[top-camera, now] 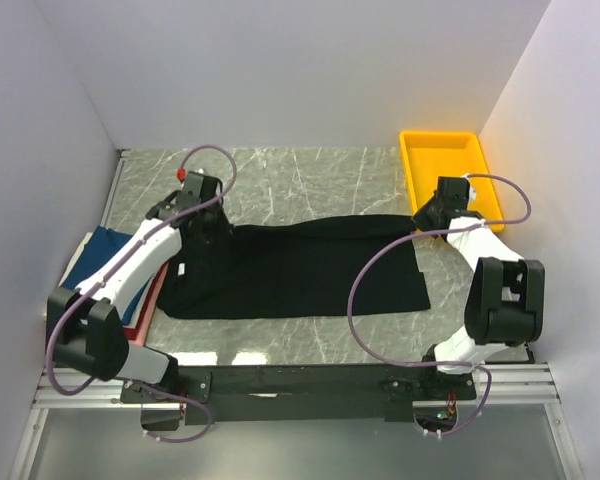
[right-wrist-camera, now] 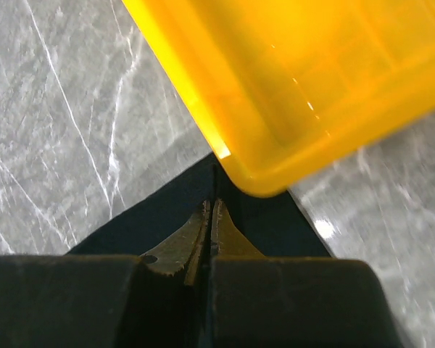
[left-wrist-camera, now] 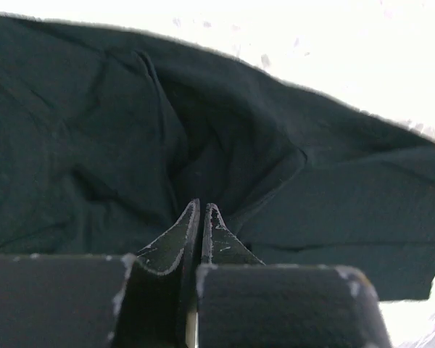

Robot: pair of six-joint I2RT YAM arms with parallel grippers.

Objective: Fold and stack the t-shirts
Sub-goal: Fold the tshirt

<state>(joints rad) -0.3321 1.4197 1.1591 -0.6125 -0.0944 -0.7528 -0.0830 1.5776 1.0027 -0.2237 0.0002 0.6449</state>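
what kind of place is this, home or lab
Probably a robot lab cell: plain white walls box in a marble-look table, with a left arm and right arm mounted at its near edge.

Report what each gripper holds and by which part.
Both pinch the black t-shirt: the left gripper a bunched fold at its far left end, the right gripper its far right corner.

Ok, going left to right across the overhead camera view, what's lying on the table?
A folded navy-blue t-shirt → the black t-shirt, stretched across the middle → the yellow tray.
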